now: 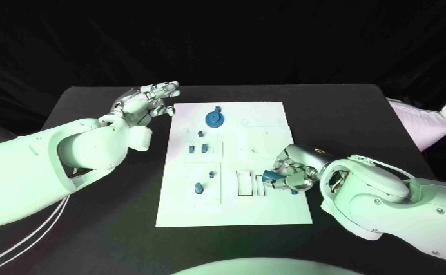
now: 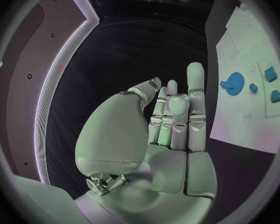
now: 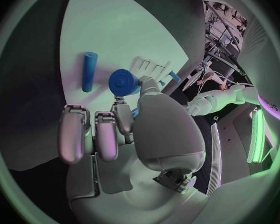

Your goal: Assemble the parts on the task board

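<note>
Black table (image 1: pixel 372 114): carries the white task board (image 1: pixel 265 210) at its middle; left arm (image 1: pixel 65 159) enters over the near left corner, right arm (image 1: pixel 390 198) over the near right.

Task board: bears a blue gear (image 1: pixel 216 118) near the far edge, two small blue blocks (image 1: pixel 197 149) side by side at mid-board, a blue peg (image 1: pixel 199 189) toward the near left, and two outlined rectangular slots (image 1: pixel 243 183) just beside the right hand.

Left hand (image 1: pixel 149 101): held beside the far left corner of the board, apart from it; fingers (image 2: pixel 196 84) extended and released, grasping nothing.

Right hand (image 1: pixel 290 170): set over the near right part of the board; fingers (image 3: pixel 74 134) curled around a blue part (image 1: pixel 271 176), pinched at the tips; seen from the right wrist as a round blue face (image 3: pixel 122 81) with a blue rod (image 3: pixel 88 71) lying on the board near it.

Judged step: seating of the held part into a slot or hole near the right hand; exact target cannot be told.

Risks, as judgement only: tilted entry, jamming the part against a slot edge; shallow fingertip pinch, letting the part twist or drop; downward push without support, shifting the unclamped board; curled fingers sweeping the loose rod aside.
</note>
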`<state>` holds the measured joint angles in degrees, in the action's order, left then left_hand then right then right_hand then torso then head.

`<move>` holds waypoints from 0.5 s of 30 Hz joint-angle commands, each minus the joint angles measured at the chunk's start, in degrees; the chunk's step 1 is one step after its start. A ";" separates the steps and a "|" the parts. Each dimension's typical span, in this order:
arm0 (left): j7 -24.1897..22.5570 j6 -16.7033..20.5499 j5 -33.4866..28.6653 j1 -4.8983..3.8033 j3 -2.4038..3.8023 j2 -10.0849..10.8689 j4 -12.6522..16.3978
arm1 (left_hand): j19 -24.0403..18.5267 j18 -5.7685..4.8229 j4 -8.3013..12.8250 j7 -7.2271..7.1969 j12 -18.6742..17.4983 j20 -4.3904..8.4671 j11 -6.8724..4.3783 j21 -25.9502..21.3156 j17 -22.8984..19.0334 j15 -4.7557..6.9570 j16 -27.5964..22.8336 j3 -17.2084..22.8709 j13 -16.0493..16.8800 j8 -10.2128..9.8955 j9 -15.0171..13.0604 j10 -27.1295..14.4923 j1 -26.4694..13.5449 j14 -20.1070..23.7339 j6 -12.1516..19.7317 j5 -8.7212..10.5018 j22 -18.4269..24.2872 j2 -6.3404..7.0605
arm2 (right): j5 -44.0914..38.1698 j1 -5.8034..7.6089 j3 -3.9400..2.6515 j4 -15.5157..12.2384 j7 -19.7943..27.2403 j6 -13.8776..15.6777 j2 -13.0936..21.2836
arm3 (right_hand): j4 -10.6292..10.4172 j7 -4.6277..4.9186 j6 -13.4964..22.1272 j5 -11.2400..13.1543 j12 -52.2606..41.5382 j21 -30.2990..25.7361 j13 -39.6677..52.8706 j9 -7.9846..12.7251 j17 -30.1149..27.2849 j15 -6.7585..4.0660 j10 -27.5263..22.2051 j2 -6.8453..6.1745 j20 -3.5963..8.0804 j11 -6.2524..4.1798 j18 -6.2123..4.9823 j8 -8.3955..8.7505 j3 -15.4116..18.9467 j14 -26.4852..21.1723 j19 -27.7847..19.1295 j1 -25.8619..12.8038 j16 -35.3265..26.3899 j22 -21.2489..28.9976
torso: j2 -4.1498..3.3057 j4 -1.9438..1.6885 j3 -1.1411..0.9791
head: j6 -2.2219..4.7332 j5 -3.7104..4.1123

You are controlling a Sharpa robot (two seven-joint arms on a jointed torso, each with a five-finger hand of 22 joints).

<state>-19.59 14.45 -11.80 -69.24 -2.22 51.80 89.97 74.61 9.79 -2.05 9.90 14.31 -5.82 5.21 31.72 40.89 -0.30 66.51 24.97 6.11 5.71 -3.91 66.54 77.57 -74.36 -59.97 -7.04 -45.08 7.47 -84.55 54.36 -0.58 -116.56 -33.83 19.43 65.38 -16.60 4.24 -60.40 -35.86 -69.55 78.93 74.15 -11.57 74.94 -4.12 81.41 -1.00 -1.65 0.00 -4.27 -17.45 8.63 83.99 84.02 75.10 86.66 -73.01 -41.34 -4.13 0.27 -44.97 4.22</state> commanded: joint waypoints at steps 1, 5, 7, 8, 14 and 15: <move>-0.22 -1.18 0.32 -0.02 0.03 -0.11 0.11 | -0.24 0.56 0.13 -0.13 0.16 0.02 -0.07 -0.19 -0.06 0.03 -0.18 -0.09 0.06 0.23 0.02 -0.52 0.32 0.51 0.45 -0.29 0.06 0.16 | 5.47 0.25 -0.14 -0.90 -0.38 5.19 -0.12 | -0.11 -0.46 -0.85 -0.96 -0.25 0.25 0.06 -0.77 10.30 -0.59 1.12 0.55 0.44 -0.81 0.70 -0.30 0.26 5.09 0.72 -0.87 0.45 -0.25 | -0.05 0.04 -0.02 | 0.08 -0.06; -0.22 -1.22 0.32 -0.02 0.03 -0.12 0.13 | -0.24 0.56 0.13 -0.13 0.16 0.02 -0.07 -0.19 -0.06 0.03 -0.18 -0.09 0.06 0.23 0.02 -0.52 0.32 0.51 0.45 -0.29 0.06 0.16 | 7.15 0.38 -0.21 -1.44 -0.39 5.52 -0.41 | -0.14 -0.52 -0.96 -1.42 -0.36 0.29 0.24 -0.88 10.41 -0.62 1.24 0.72 0.47 -0.85 0.70 -0.35 0.40 5.11 0.74 -1.50 0.52 -0.30 | -0.10 0.00 -0.02 | 0.03 -0.17; -0.20 -1.25 0.32 -0.02 0.03 -0.13 0.13 | -0.24 0.56 0.13 -0.13 0.16 0.02 -0.07 -0.19 -0.06 0.03 -0.18 -0.09 0.06 0.23 0.02 -0.52 0.32 0.51 0.45 -0.29 0.06 0.16 | 7.73 0.41 -0.23 -1.57 -0.41 5.29 -0.68 | -0.13 -0.54 -1.00 -1.48 -0.42 0.30 0.30 -0.91 10.43 -0.63 1.27 0.75 0.48 -0.86 0.70 -0.37 0.41 5.12 0.74 -1.57 0.53 -0.31 | -0.06 0.00 -0.01 | -0.06 -0.21; -0.19 -1.25 0.32 -0.01 0.03 -0.13 0.13 | -0.24 0.56 0.13 -0.13 0.16 0.02 -0.07 -0.19 -0.06 0.03 -0.18 -0.09 0.06 0.23 0.02 -0.52 0.32 0.51 0.45 -0.29 0.06 0.16 | 7.98 0.42 -0.24 -1.54 -0.43 4.98 -0.85 | -0.13 -0.56 -1.04 -1.54 -0.46 0.32 0.34 -0.93 10.51 -0.64 1.30 0.78 0.48 -0.88 0.71 -0.39 0.43 5.13 0.75 -1.64 0.58 -0.34 | -0.06 0.00 -0.01 | -0.06 -0.21; -0.16 -1.28 0.32 -0.01 0.03 -0.17 0.17 | -0.24 0.56 0.13 -0.13 0.16 0.02 -0.07 -0.19 -0.06 0.03 -0.18 -0.09 0.06 0.23 0.02 -0.52 0.32 0.51 0.45 -0.29 0.06 0.16 | 9.09 0.44 -0.25 -0.78 -0.54 2.67 -2.44 | -0.10 -0.66 -1.25 -1.65 -0.37 0.37 0.33 -1.05 10.51 -0.68 1.31 0.91 0.51 -0.94 0.72 -0.51 0.44 5.13 0.78 -1.84 0.58 -0.41 | -0.09 -0.11 0.04 | -0.19 -0.36; -0.15 -1.28 0.32 -0.01 0.03 -0.17 0.17 | -0.24 0.56 0.13 -0.13 0.16 0.02 -0.07 -0.19 -0.06 0.03 -0.18 -0.09 0.06 0.23 0.02 -0.52 0.32 0.51 0.45 -0.29 0.06 0.16 | 9.17 0.42 -0.25 -0.62 -0.57 2.44 -2.75 | -0.08 -0.69 -1.30 -1.68 -0.37 0.36 0.35 -1.08 10.51 -0.69 1.31 0.94 0.52 -0.96 0.72 -0.54 0.43 5.13 0.77 -1.84 0.58 -0.40 | -0.10 -0.10 0.00 | -0.20 -0.45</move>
<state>-19.55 14.33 -11.74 -69.24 -2.23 51.74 89.98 74.61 9.79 -2.05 9.90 14.31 -5.81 5.21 31.72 40.89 -0.30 66.51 24.97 6.10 5.71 -3.91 66.54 77.57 -74.36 -59.97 -7.04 -45.09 7.47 -77.13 54.82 -0.82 -117.31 -34.10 23.13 62.91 -16.75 4.35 -60.55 -37.29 -69.62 78.96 74.49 -11.57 74.93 -4.52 81.41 -0.16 -1.65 -0.01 -3.95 -17.50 8.78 84.02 84.01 73.56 86.93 -73.39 -41.41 -4.16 0.27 -45.13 3.86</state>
